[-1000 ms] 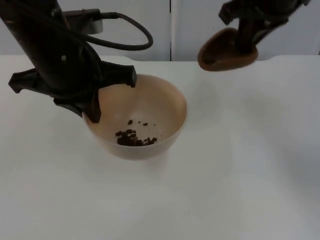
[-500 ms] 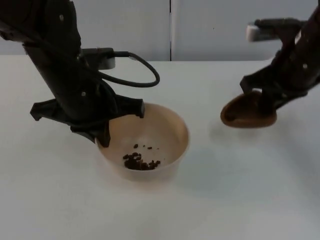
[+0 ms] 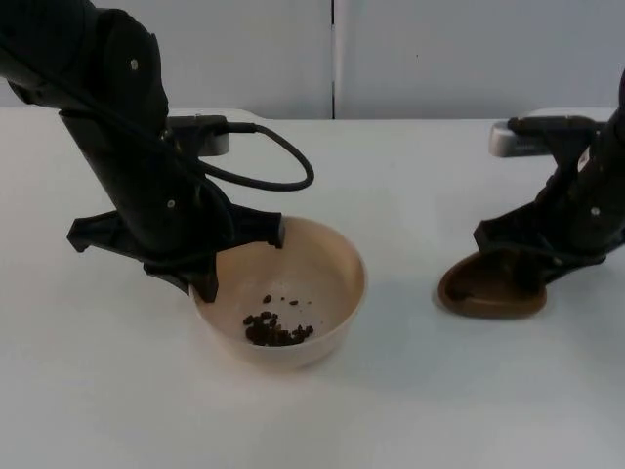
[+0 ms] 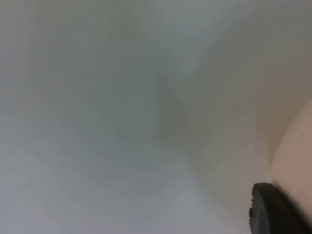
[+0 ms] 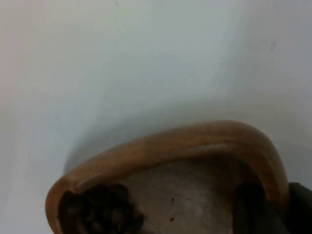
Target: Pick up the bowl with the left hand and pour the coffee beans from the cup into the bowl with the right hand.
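The tan bowl [image 3: 327, 269] sits low at the table's middle left, with a small heap of coffee beans [image 3: 276, 332] at its bottom. My left gripper [image 3: 207, 288] is shut on the bowl's left rim. In the left wrist view the bowl's wall [image 4: 298, 156] shows beside a black fingertip [image 4: 273, 212]. The brown cup [image 3: 488, 291] is at the right, down near the table and tilted toward the bowl. My right gripper [image 3: 532, 278] is shut on its right rim. In the right wrist view the cup's rim [image 5: 195, 141] arches over a few dark beans [image 5: 97, 210], with one fingertip [image 5: 247, 210] inside the cup.
The white table [image 3: 410, 391] spreads open in front of the bowl and between bowl and cup. The grey partition wall [image 3: 430, 54] closes off the back. I cannot tell whether bowl and cup touch the table.
Both arms have come down. The bowl has sunk toward the table with the left gripper. The cup has dropped from high at the back to low at the right.
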